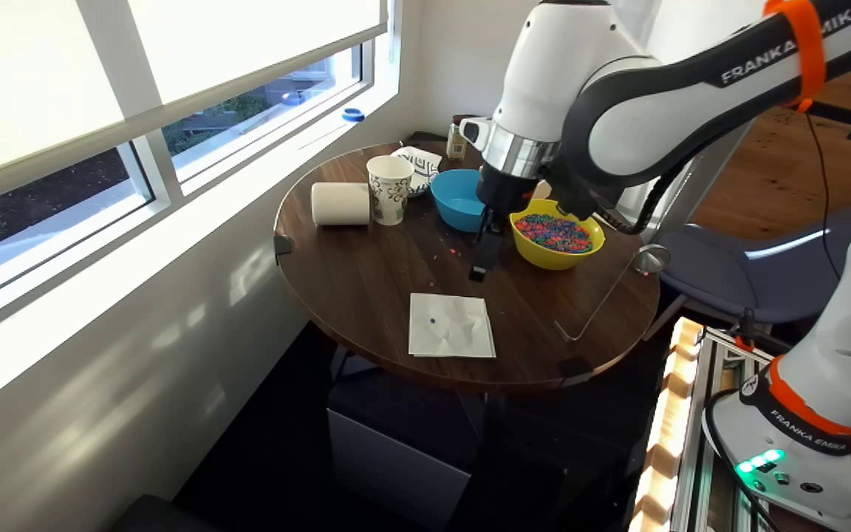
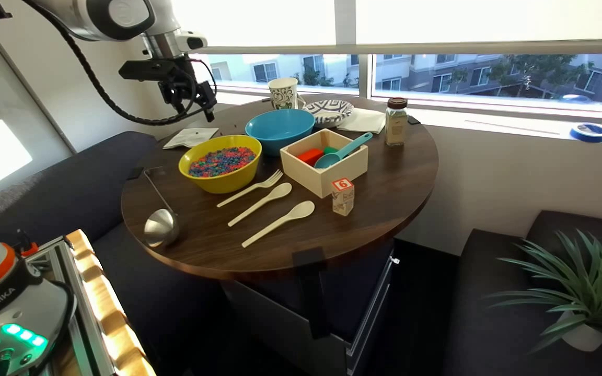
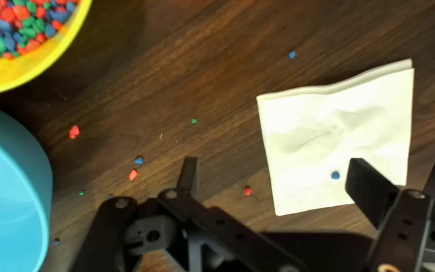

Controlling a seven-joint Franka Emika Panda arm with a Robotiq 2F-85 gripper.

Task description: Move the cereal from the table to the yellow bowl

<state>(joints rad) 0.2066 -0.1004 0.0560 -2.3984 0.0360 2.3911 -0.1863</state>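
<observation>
Tiny cereal-like bits lie scattered on the table, among them a red bit, a green bit and a blue bit. A dark blue bit lies on the white napkin; it also shows in an exterior view. I cannot tell which bit is meant. The yellow bowl, also in an exterior view and the wrist view, holds many multicoloured bits. My gripper is open and empty above the table, between bowls and napkin; it shows in both exterior views.
The blue bowl stands beside the yellow bowl. The white napkin lies near the table edge. A ladle, pale cutlery, a wooden box, a block stack, a jar and paper cups stand around.
</observation>
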